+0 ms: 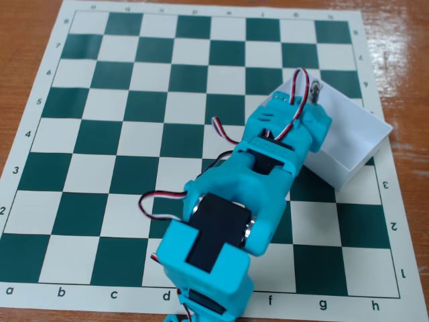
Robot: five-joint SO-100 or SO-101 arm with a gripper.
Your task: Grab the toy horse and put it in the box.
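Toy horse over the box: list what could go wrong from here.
1. The toy horse sits at the gripper tip near the far wall of the box; released there, it might bounce out.
2. The arm covers the box's near-left corner, so lowering could nudge the light box across the chessboard.
3. The jaws are hidden; they hold the horse, but how firmly can't be judged.

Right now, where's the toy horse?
In the fixed view the toy horse is at the upper right, at the tip of the gripper, over the near-left part of the white box on the chessboard's right edge.
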